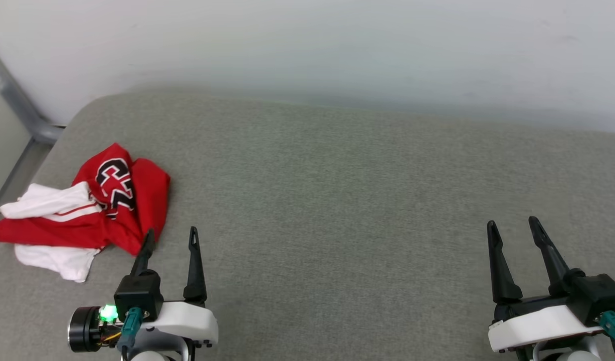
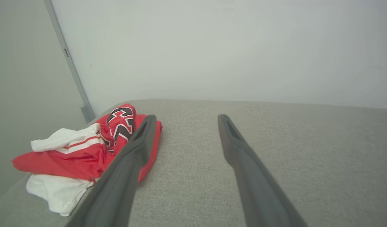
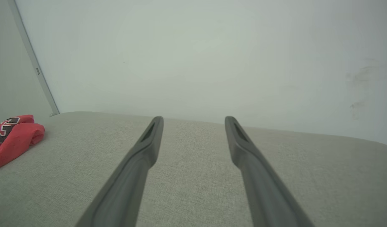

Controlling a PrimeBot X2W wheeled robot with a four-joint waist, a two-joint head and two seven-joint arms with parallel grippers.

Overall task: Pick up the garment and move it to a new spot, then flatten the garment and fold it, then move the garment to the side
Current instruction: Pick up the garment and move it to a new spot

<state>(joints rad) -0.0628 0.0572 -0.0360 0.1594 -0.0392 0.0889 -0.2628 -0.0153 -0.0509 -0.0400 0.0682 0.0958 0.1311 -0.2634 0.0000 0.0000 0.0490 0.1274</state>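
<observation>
The garment [image 1: 112, 200] is lying in a crumpled heap at the far-left part of the grey fabric surface [image 1: 337, 200], close to its left edge, with the red body bunched up, the black-and-white letter logo showing on a raised fold, and the white sleeves spilling out toward the left and near side. A strip of red-and-white trim is showing across one sleeve. The left gripper [image 1: 171, 232] is sitting just to the near right of the heap, its two dark fingers spread wide and holding nothing; its left finger is lining up with the garment's near-right edge, but it is not touching the cloth. In the left wrist view that finger is crossing in front of the red fabric. The right gripper [image 1: 513, 222] is resting well apart on the right side, over bare grey fabric, its fingers also standing wide and empty. A pale wall [image 1: 307, 45] is rising behind the far edge of the surface, and a grey metal post [image 1: 16, 100] is running along the far-left corner.
</observation>
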